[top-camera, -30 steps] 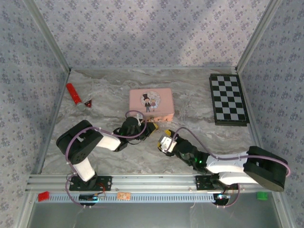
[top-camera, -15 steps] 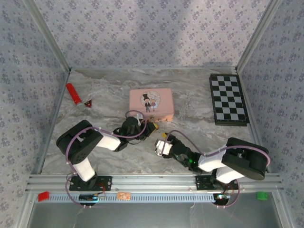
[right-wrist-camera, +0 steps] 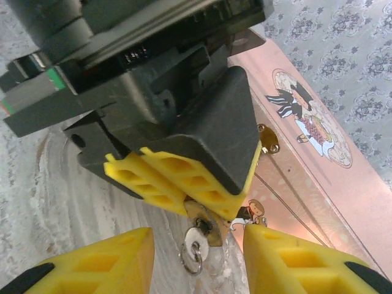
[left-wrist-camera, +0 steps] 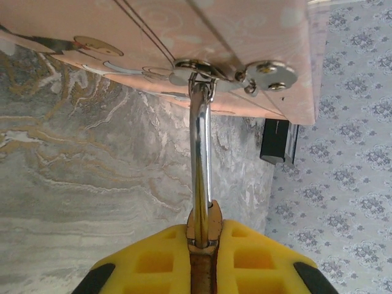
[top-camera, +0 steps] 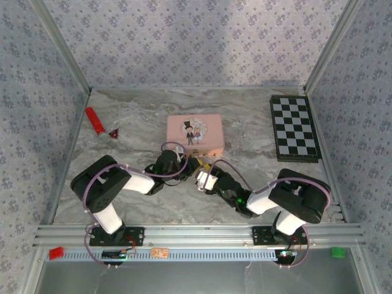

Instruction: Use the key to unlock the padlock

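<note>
The small brass padlock is clamped between the yellow pads of my left gripper, which is shut on its body. Its chrome shackle runs up through the metal clasp of the pink picture tin. The key sticks out of the padlock's underside with a small ring hanging from it. My right gripper is open, its yellow fingers either side of the key and apart from it. In the top view the left gripper and right gripper meet in front of the tin.
A black-and-white chessboard lies at the back right. A red tube with a small red piece beside it lies at the back left. Patterned walls close in the marble table on three sides.
My right arm has swung left and forward, bringing its gripper up to the padlock, and its jaws have narrowed. The left gripper has held still on the padlock.
</note>
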You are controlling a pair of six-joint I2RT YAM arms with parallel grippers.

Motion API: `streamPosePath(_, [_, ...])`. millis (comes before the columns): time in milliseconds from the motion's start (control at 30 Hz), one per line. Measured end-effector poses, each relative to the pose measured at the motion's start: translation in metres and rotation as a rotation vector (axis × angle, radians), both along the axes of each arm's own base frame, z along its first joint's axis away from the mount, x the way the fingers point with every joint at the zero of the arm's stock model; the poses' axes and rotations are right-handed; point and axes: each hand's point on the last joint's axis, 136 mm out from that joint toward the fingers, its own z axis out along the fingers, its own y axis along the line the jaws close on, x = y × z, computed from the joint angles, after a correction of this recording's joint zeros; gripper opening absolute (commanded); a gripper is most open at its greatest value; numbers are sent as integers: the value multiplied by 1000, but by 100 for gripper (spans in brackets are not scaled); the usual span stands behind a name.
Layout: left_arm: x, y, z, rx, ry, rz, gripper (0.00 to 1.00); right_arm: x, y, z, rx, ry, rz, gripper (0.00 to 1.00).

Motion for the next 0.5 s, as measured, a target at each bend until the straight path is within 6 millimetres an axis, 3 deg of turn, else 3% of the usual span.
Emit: streamPosePath(500, [-6,6,1,20,20,0,1,0,-1,-17,-35,27,6,31])
